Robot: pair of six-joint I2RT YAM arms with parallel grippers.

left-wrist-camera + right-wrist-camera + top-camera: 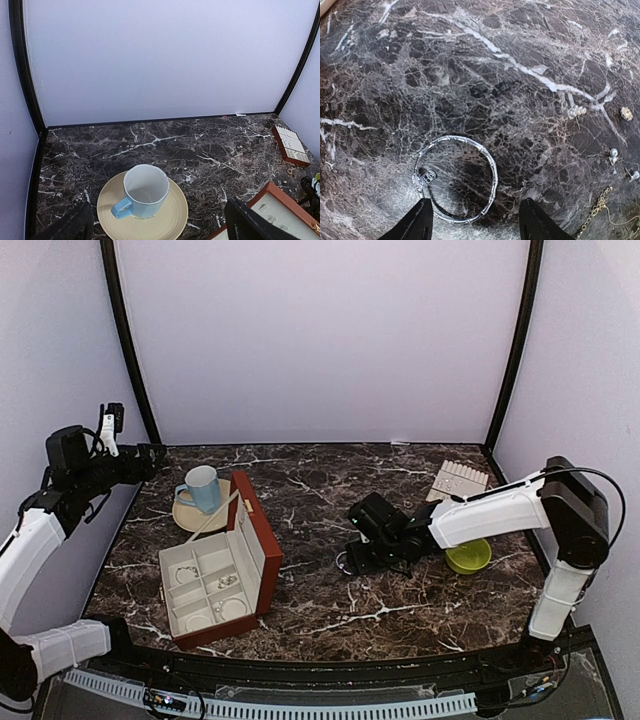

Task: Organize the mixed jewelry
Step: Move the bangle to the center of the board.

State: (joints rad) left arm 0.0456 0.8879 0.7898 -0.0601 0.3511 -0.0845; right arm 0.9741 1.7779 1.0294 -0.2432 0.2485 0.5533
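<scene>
The dark, white-veined marble table (320, 490) carries an open reddish-brown jewelry box (258, 540) at left, with a few small silvery pieces in its cream-lined compartments. The right gripper (476, 222) hangs low at mid-table. Its black fingers are spread no wider than the hoop bracelet (494, 172) and have hold of nothing. The hoop lies flat on the marble just ahead of and beneath the fingertips, one finger over its near rim and the other outside it. The left gripper (159, 227), wide open and empty, is raised at the table's far-left edge facing the blue mug (142, 192) on its cream saucer (175, 215), well apart from the hoop, so the right arm is plainly nearer. The bracelet is a thin, segmented silver ring; being round, it has no long axis, only a small clasp at one side. Beside it lie ball studs (613, 156), a pearl cluster (577, 111) and a fine gold chain (597, 210).
</scene>
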